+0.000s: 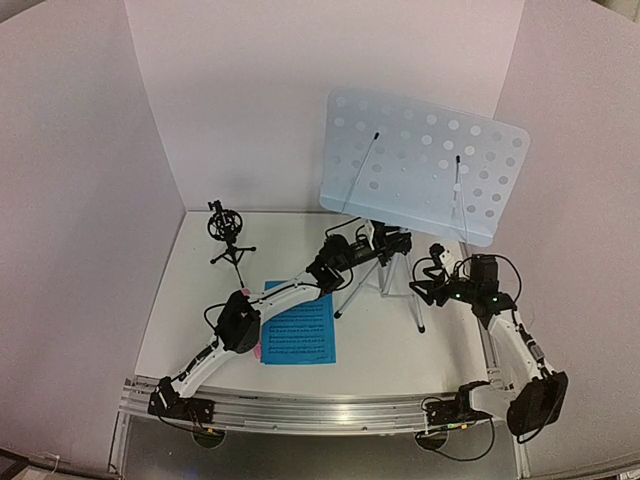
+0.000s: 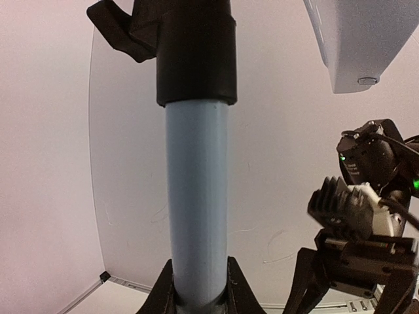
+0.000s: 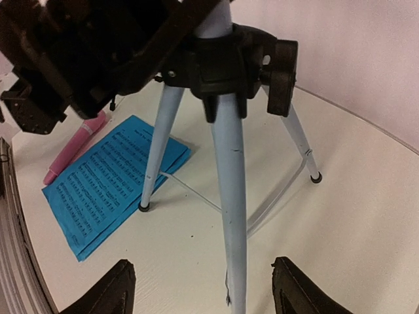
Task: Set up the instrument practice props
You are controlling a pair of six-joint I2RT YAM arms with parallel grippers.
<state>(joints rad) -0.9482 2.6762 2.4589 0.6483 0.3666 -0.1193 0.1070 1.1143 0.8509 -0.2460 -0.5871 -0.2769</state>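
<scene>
Two grippers attend the music stand [image 1: 425, 165], upright on its tripod toward the surface's [image 1: 400, 350] two o'clock. The left gripper [image 2: 196, 291] has its jaws pinching the pole [image 2: 196, 196], while the right gripper [image 3: 203, 288] has its jaws spread either side of a tripod leg [image 3: 232, 196], touching neither side. The blue sheet-music pages [image 1: 298, 335] lie flat at the tripod's eight o'clock, the pink microphone [image 3: 75, 147] just beside them, and the black mic holder [image 1: 228, 235] stands at ten o'clock.
</scene>
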